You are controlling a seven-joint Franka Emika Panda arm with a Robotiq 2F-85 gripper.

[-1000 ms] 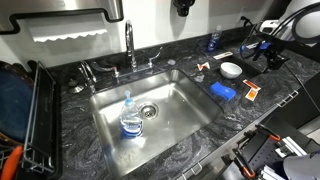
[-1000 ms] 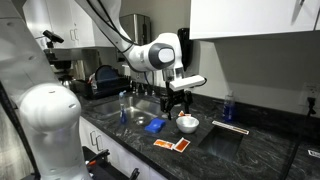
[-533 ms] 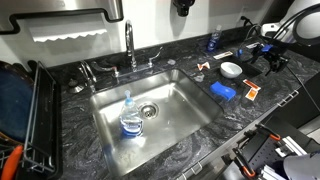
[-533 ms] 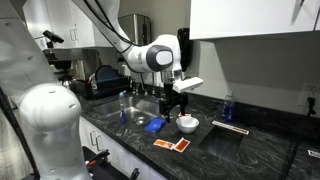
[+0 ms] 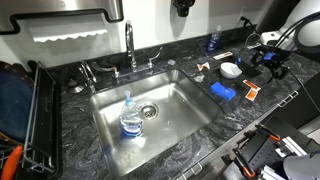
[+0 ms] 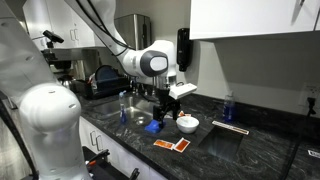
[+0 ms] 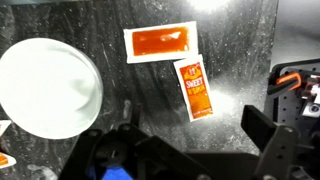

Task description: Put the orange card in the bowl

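Note:
Two thin orange cards lie on the dark counter. One has a white border (image 7: 160, 43); the other is printed "SWEET" (image 7: 195, 88). They also show in both exterior views (image 5: 250, 93) (image 6: 170, 146). The white bowl (image 7: 45, 88) sits empty beside them, also in both exterior views (image 5: 231, 70) (image 6: 187, 124). My gripper (image 7: 200, 135) is open and empty. It hovers above the counter, just short of the "SWEET" card. It also shows in both exterior views (image 5: 268, 62) (image 6: 165, 108).
A blue block (image 5: 223, 91) (image 6: 154, 126) lies by the sink's edge next to the bowl. A clear blue-capped bottle (image 5: 130, 118) stands in the steel sink (image 5: 170, 125). Another bottle (image 5: 213, 42) stands at the back of the counter. A faucet (image 5: 130, 45) stands behind the sink.
The gripper has moved lower and sideways over the counter, toward the cards and the blue block. Nothing on the counter has moved.

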